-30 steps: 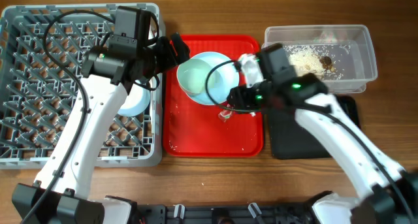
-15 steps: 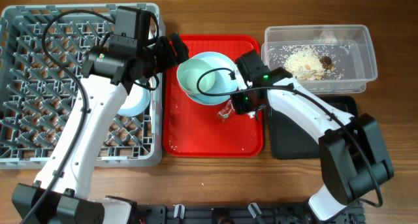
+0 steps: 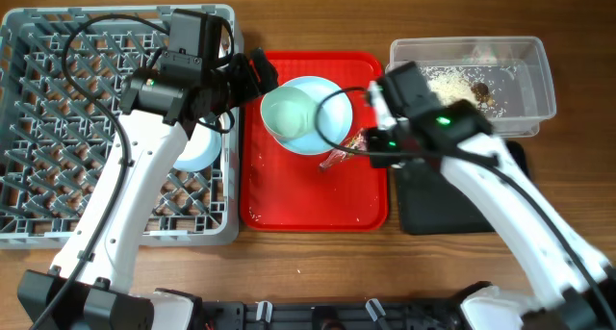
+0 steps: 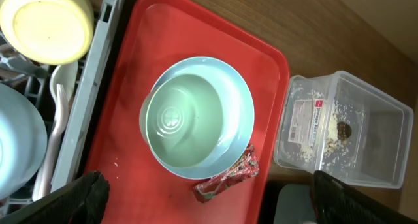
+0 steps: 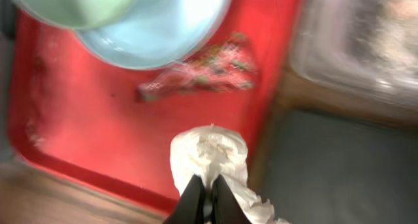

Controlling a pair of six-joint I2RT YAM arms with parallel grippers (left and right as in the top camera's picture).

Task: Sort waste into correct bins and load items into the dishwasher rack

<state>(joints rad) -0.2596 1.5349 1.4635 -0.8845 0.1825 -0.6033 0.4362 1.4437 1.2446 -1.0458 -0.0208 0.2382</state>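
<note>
Right hand [image 5: 204,188] now tight on tissue [image 5: 209,152] (over red tray [image 5: 85,119])

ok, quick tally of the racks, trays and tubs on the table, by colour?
grey dishwasher rack: 1
red tray: 1
clear tub: 1
black tray: 1
Total: 4
</note>
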